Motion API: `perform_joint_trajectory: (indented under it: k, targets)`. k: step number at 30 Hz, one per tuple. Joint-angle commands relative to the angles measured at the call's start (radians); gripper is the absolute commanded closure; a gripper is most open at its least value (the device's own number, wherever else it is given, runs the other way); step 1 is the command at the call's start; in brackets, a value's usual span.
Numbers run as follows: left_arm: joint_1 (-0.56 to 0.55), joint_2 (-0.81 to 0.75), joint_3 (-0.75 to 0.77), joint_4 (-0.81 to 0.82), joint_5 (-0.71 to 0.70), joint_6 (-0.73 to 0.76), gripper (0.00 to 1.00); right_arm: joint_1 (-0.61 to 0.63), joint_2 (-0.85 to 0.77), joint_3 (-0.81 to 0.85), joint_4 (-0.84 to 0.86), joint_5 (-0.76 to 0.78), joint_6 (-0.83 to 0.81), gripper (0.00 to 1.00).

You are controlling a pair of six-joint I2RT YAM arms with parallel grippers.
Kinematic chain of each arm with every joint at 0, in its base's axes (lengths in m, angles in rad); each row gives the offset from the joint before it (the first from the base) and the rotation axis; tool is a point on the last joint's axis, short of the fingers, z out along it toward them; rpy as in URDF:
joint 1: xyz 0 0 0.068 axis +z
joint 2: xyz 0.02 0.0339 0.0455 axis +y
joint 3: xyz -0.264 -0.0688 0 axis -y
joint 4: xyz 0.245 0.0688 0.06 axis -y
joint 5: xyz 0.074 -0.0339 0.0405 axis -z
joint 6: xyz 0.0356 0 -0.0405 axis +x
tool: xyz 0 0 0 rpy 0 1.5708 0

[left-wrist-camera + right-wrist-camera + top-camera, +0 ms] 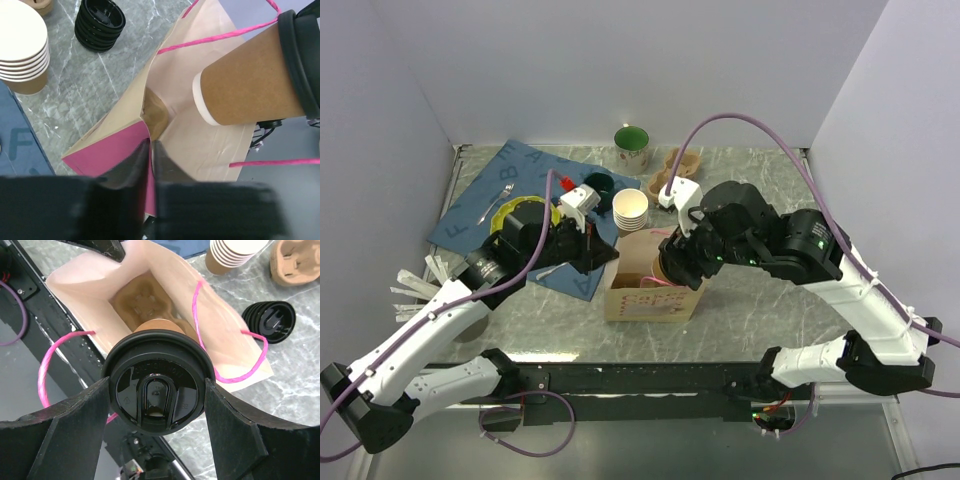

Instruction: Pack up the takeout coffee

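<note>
My right gripper (pixel 157 407) clamps the coffee (pixel 250 80) at its lid, holding it over the mouth of the open bag (pixel 85 285). My left gripper (pixel 151 155) pinches the bag's rim, jaws closed on the paper.

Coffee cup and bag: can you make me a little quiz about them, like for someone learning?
1. True or false: the takeout coffee already sits at the bottom of the paper bag.
2. Which gripper pinches the bag's edge? A) left B) right
3. Fill in: the bag's string handles are ____.
Key: 1 false, the right gripper holds it over the open bag; 2 A, the left gripper; 3 pink.
</note>
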Motion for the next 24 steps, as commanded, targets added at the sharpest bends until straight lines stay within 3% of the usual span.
perform_joint_trajectory:
  k: [1, 2, 3, 4, 6, 8, 14, 24]
  targets:
    - [0.002, -0.008, 0.027, 0.032, -0.014, 0.008, 0.75, 0.043, -0.018, 0.003, 0.032, 0.065, -0.021, 0.47]
    - [0.002, -0.013, 0.030, 0.023, -0.034, -0.003, 0.65, 0.064, -0.012, 0.003, 0.018, 0.077, -0.008, 0.47]
    - [0.002, -0.032, 0.032, 0.012, -0.086, -0.024, 0.44, 0.075, -0.010, 0.003, 0.013, 0.080, -0.002, 0.47]
    - [0.002, -0.043, 0.033, -0.003, -0.121, -0.040, 0.35, 0.087, -0.007, 0.000, 0.009, 0.085, 0.008, 0.47]
    - [0.002, -0.086, 0.042, -0.066, -0.161, -0.071, 0.28, 0.139, -0.001, -0.008, 0.001, 0.114, 0.025, 0.48]
    - [0.002, -0.118, 0.050, -0.145, -0.218, -0.115, 0.24, 0.181, 0.006, -0.014, -0.005, 0.132, 0.089, 0.48]
    - [0.001, -0.229, 0.043, -0.282, -0.212, -0.212, 0.23, 0.322, 0.059, -0.028, -0.045, 0.236, 0.208, 0.49]
    - [-0.001, -0.281, -0.032, -0.210, -0.054, -0.218, 0.26, 0.412, 0.128, -0.008, -0.071, 0.335, 0.345, 0.50]
